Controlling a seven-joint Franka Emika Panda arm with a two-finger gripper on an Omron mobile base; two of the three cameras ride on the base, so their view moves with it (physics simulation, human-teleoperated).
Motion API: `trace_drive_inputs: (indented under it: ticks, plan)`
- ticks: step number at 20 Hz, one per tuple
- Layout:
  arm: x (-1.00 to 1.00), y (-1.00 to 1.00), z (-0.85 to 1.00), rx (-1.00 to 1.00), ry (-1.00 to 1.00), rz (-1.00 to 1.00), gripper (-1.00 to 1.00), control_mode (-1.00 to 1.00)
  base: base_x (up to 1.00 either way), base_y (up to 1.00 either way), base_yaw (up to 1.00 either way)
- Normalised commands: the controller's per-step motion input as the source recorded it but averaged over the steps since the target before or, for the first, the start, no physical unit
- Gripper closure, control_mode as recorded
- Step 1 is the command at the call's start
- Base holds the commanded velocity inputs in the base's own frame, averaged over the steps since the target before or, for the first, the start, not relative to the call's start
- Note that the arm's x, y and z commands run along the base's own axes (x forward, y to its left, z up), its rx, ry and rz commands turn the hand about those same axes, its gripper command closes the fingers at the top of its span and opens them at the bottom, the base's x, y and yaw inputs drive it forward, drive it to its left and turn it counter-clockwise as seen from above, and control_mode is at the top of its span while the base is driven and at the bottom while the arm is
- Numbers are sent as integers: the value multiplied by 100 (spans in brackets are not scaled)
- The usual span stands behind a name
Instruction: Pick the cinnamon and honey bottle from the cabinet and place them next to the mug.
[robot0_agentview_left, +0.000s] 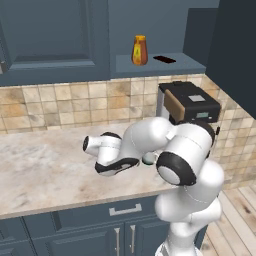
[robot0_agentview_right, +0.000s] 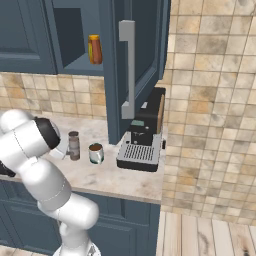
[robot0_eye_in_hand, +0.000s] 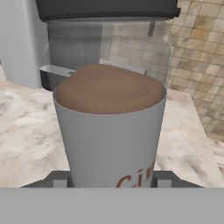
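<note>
- Between the fingers (robot0_eye_in_hand: 61, 179) of the pincer (robot0_eye_in_hand: 111, 181): the cinnamon (robot0_eye_in_hand: 109, 131), very close in the hand view. It has a grey wall with the start of red lettering low down and a brown top.
- Pincer pinching the cinnamon: one dark tip on each side of the jar's base, and both look pressed against its wall with no gap visible.
- Under the pincer: the pale marbled worktop (robot0_agentview_left: 45, 170). In the right base view the jar stands upright on it.
- Just past the jar, on the side away from the arm: the mug (robot0_agentview_right: 96, 153), upright with dark liquid inside. It is close to the jar but not touching.
- Farther on the same way, straight ahead of the pincer in the hand view: the black and brown coffee machine (robot0_agentview_right: 142, 135), its drip tray facing forward.
- High above the pincer: the cabinet (robot0_agentview_left: 55, 40), with one door (robot0_agentview_right: 132, 65) swung open above the coffee machine and showing a long silver handle.
- In the cabinet's open niche, well apart from the pincer: the honey bottle (robot0_agentview_left: 139, 50), upright on the shelf. A flat black item (robot0_agentview_left: 164, 59) lies near it.
- Behind the worktop, level with the pincer: a tan tiled wall (robot0_agentview_left: 60, 107).
</note>
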Motion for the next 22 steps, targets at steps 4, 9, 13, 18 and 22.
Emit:
trace_drive_inputs:
  ticks: [4,9,13,18,22]
  plan:
    - [0,0,0,0,0,0,100,-100,0,0,0]
    - [0,0,0,0,0,0,-100,-100,0,0,0]
    - [-3,0,0,0,0,0,-100,-100,0,0,0]
    - [-8,0,0,0,-1,0,-100,-100,0,0,0]
    - [-5,0,0,0,0,0,-100,-100,0,0,0]
